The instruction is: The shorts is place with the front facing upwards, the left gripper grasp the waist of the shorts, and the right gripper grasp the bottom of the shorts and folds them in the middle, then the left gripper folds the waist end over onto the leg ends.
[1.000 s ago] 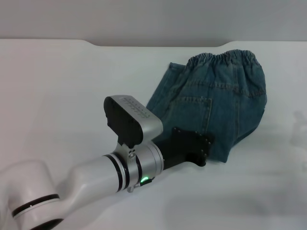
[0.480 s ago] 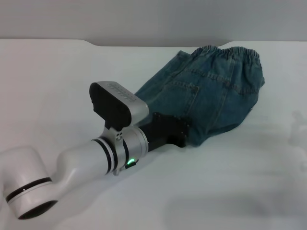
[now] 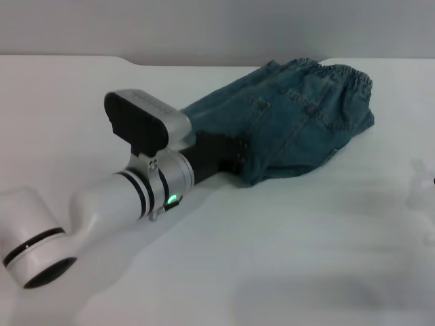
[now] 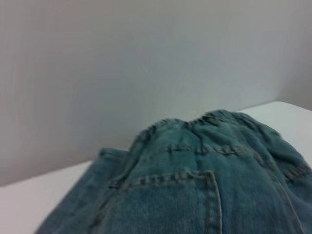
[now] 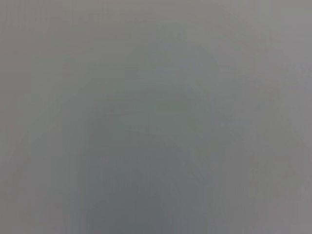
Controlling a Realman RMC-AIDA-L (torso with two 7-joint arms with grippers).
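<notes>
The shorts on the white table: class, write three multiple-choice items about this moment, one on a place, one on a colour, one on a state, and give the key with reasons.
1. Where is the left gripper?
A. At the near edge of the shorts
B. Over bare table, far from the shorts
C. On the gathered waistband

2. What colour is the small light on the left arm?
A. Red
B. Green
C. Blue

3. How do the shorts lie?
A. Spread flat, both legs apart
B. Hanging in the air
C. Doubled over, on the table

Key: 1 A, the left gripper meets the near edge of the shorts; 2 B, the light glows green; 3 C, the layers lie stacked on the table.
</notes>
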